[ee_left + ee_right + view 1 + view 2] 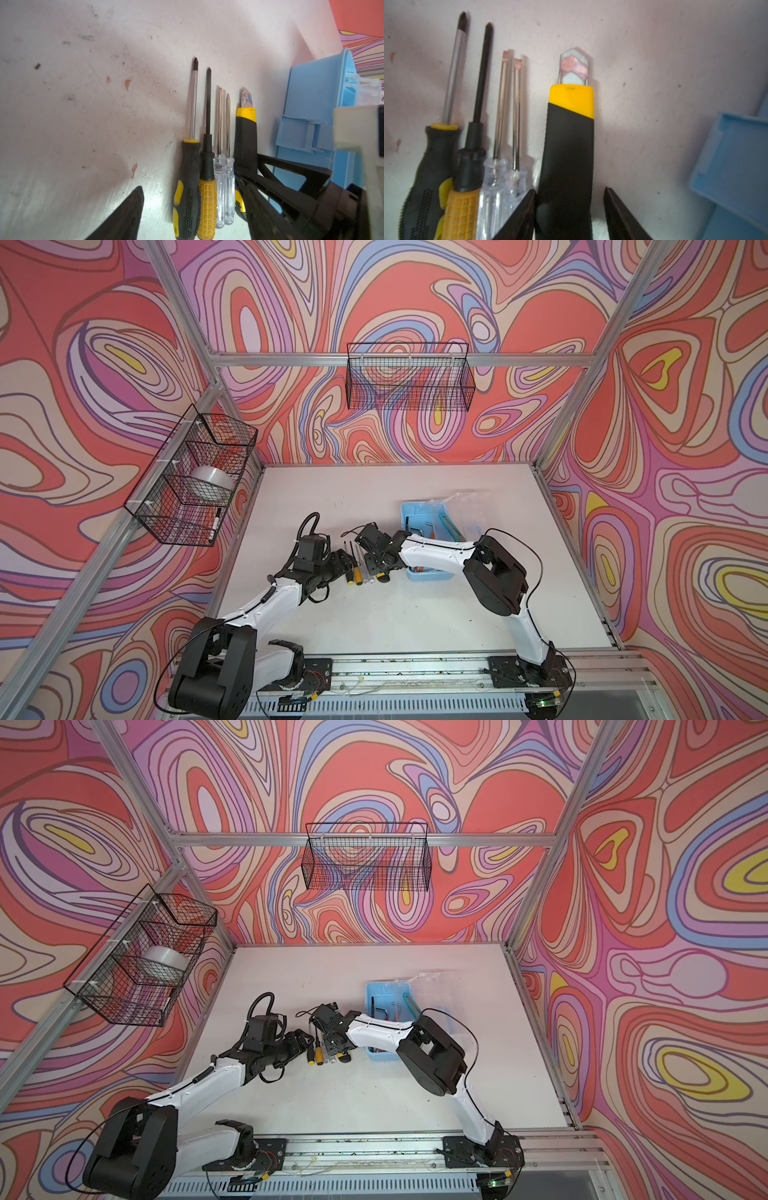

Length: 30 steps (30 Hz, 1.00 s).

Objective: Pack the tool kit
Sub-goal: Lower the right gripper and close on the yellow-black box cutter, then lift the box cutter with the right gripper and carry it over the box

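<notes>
Mid-frame in a top view, right gripper [380, 568], jaws half-open, straddles black-and-yellow plastic utility knife [569, 145]; clamping, then boxing, should follow. Left gripper [193, 187] gapes empty.

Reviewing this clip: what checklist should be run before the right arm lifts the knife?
1. Right gripper straddles knife: ok.
2. Both fingers touching knife: not ok, a gap shows on one side.
3. Blade retracted: ok, only the metal nose shows.
4. Box lid open: ok.
5. Left gripper open: ok, by the screwdrivers.
6. Room left in box: cannot tell.
</notes>
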Each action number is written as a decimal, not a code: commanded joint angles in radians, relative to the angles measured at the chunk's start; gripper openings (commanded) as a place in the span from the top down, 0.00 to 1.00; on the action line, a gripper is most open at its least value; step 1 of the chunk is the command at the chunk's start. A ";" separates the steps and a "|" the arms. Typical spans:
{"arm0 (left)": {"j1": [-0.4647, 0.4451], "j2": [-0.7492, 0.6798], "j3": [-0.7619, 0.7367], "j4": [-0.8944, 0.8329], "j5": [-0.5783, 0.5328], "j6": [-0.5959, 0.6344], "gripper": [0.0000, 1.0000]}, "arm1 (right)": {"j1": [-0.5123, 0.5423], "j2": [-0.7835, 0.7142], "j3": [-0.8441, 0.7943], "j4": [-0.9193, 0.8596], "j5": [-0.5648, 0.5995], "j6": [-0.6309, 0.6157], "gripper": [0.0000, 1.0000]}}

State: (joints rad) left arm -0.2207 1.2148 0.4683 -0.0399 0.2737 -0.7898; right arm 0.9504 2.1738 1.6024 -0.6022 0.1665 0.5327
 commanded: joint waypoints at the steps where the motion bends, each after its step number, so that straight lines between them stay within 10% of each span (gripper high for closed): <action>1: 0.008 0.016 0.001 0.027 0.009 -0.002 0.24 | -0.001 0.022 0.014 -0.031 0.037 -0.008 0.48; 30: 0.008 0.071 0.075 0.022 0.007 -0.002 0.26 | 0.001 -0.137 -0.033 -0.008 -0.036 -0.025 0.68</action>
State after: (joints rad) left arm -0.2207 1.2808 0.4919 -0.0277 0.2867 -0.7898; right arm 0.9504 2.0991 1.5837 -0.6201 0.1440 0.5156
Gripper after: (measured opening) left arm 0.748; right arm 0.398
